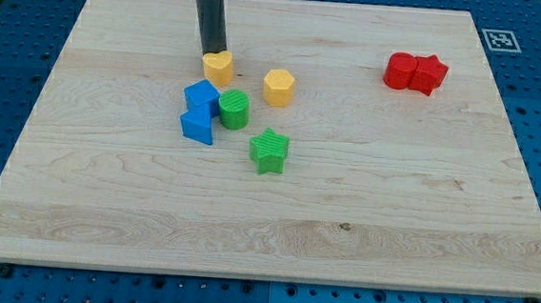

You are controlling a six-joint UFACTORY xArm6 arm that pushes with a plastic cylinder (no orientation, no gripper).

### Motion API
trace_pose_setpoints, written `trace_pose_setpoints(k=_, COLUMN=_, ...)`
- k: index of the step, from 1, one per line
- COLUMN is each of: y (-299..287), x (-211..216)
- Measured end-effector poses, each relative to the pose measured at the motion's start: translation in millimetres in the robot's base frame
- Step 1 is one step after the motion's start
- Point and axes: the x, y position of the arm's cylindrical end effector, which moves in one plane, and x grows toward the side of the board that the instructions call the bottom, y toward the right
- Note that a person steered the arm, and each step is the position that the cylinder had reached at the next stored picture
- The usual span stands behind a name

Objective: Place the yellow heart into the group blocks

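Note:
The yellow heart point(218, 67) lies on the wooden board point(104, 207), left of centre near the view's top. My tip point(212, 52) is at the heart's upper edge, touching or almost touching it. Just below the heart is a cluster: a blue cube point(201, 98), a blue triangle point(197, 125), a green cylinder point(234, 109) and a green star point(269, 151). A yellow hexagon point(278, 87) sits to the heart's right.
Two red blocks point(415, 73), touching each other, lie at the view's upper right. A fiducial marker point(496, 38) sits off the board's top right corner. A blue perforated table surrounds the board.

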Motion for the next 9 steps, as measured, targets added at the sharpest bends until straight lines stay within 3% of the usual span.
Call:
trace_pose_setpoints(k=1, y=19, x=-20)
trace_pose_setpoints(k=3, y=44, x=6)
trace_pose_setpoints(k=4, y=24, x=30)
trace_pose_setpoints(k=5, y=14, x=26)
trace_pose_setpoints(k=6, y=13, x=-12)
trace_pose_setpoints(k=7, y=-26, x=-20)
trace_pose_setpoints(k=8, y=-75, x=-15)
trace_pose_setpoints(k=9, y=-79, x=6)
